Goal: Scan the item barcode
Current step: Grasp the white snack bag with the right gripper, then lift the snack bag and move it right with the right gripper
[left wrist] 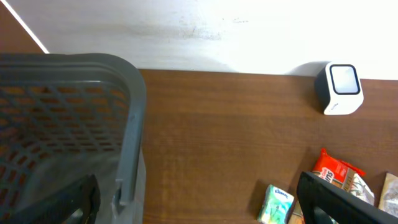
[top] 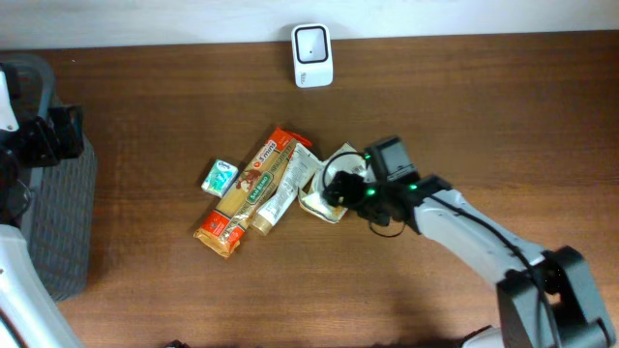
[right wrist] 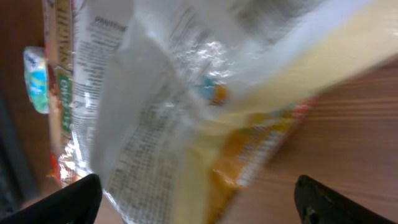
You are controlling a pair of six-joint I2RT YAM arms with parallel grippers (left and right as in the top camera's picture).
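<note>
Your right hand [top: 340, 187] hangs spread over the pale packet [top: 315, 201], which lies between its fingers, unpinched. It looks to be letting go of the packet.

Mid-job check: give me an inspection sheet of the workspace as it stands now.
Surface: brown wooden table.
Job's things: white scanner at the far edge; pasta packet, tube and crinkly packet piled mid-table; tissue pack beside them.
Clutter: grey basket at the left edge.
Claws: left claw open by the basket; right claw open over the crinkly packet.
Cables: what looks like a thin dark loop behind the right claw.
Surroundings: white wall behind the table.
</note>
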